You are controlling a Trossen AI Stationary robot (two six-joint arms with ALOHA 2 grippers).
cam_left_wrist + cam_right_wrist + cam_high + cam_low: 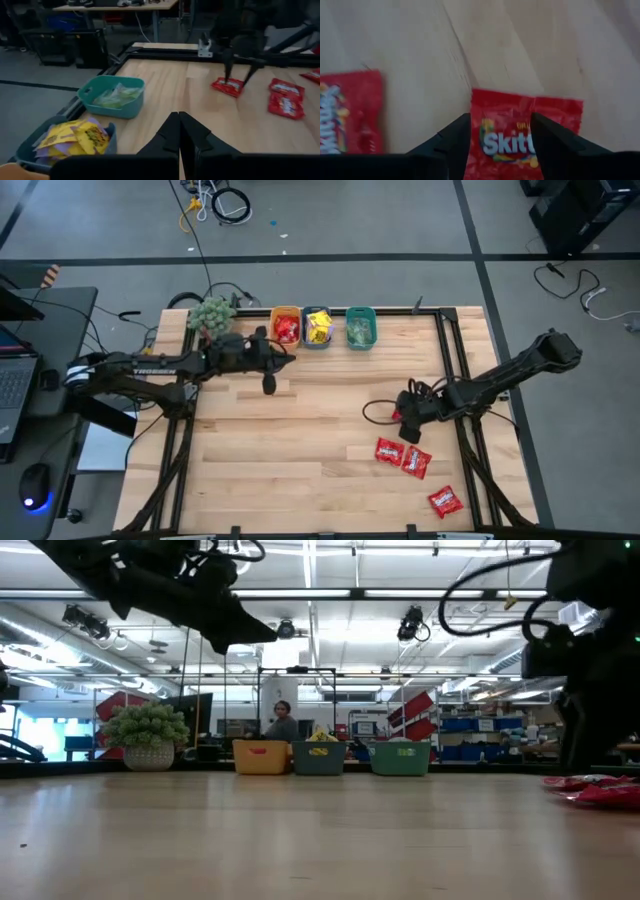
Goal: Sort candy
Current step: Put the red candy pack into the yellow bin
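On the counter (300,450) I count four red candy packets. One red packet (520,132) lies flat under the right gripper (500,137), between its two fingers, which are half open and closing. Three more red packets (415,462) lie near it, toward the front right corner. At the far edge three bins stand in one row: an orange bin (285,326) with red candy, a blue bin (317,327) with yellow candy, a teal bin (361,328) with pale green candy. The left gripper (269,383) hangs before the orange bin, fully closed and empty. One green plant ball (211,313) stands beside the bins.
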